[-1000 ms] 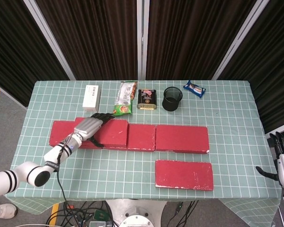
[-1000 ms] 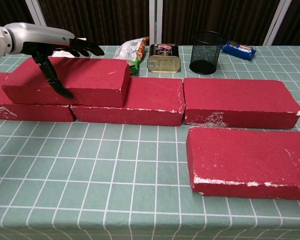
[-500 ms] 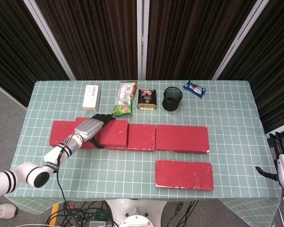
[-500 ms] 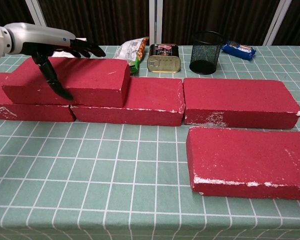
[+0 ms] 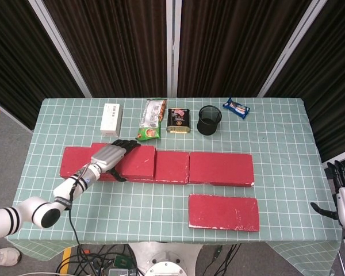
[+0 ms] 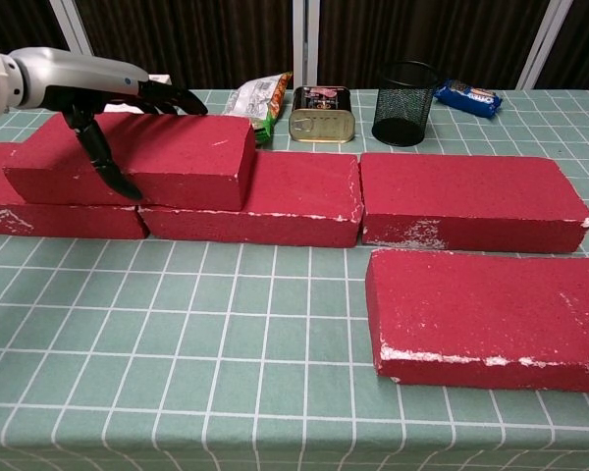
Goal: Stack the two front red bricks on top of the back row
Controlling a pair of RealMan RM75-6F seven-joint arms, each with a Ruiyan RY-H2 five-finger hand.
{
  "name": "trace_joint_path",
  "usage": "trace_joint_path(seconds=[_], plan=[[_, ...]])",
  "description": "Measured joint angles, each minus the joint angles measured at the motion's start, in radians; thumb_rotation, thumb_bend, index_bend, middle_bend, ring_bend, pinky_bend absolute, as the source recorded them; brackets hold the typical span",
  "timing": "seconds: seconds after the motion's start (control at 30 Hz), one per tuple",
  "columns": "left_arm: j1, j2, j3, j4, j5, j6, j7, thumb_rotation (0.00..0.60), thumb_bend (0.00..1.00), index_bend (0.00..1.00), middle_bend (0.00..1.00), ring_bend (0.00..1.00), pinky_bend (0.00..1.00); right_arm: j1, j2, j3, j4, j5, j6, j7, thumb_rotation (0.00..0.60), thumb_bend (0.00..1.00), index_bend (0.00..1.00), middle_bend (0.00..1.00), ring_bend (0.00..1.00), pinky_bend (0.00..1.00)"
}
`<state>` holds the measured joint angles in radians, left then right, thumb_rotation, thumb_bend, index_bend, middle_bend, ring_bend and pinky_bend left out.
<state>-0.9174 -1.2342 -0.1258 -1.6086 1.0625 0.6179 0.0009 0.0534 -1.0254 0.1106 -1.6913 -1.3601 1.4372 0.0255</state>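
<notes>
The left hand (image 6: pixel 98 93) grips 1 red brick (image 6: pixel 137 157) already stacked on the back row (image 6: pixel 471 201), thumb on its front face, fingers across its top. The other front brick (image 6: pixel 486 319) lies on the counter (image 5: pixel 132 201). Bricks look heavy, stiff and rough, best clamped across the narrow width. Only the head view shows the right hand (image 5: pixel 344 198), fingers apart, holding nothing
</notes>
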Motion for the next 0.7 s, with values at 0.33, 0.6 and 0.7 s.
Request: trace_joint_path(seconds=[0.33, 0.6, 0.7], plan=[[-0.002, 0.003, 0.004, -0.007, -0.007, 0.0, 0.005, 0.6, 0.0, 0.04, 0.0, 0.0, 0.0, 0.001, 0.0, -0.001, -0.001, 0.0, -0.001, -0.002, 0.6, 0.05, 0.0, 0.0, 0.0, 0.0], [-0.004, 0.008, 0.006, -0.014, -0.016, 0.003, 0.012, 0.6, 0.0, 0.04, 0.0, 0.0, 0.0, 0.0, 0.0, -0.001, 0.0, 0.0, -0.001, -0.001, 0.6, 0.04, 0.0, 0.0, 0.0, 0.0], [-0.005, 0.01, 0.007, -0.018, -0.017, 0.003, 0.014, 0.6, 0.0, 0.04, 0.0, 0.0, 0.0, 0.0, -0.001, -0.001, 0.001, 0.001, -0.002, 0.0, 0.6, 0.04, 0.0, 0.0, 0.0, 0.0]])
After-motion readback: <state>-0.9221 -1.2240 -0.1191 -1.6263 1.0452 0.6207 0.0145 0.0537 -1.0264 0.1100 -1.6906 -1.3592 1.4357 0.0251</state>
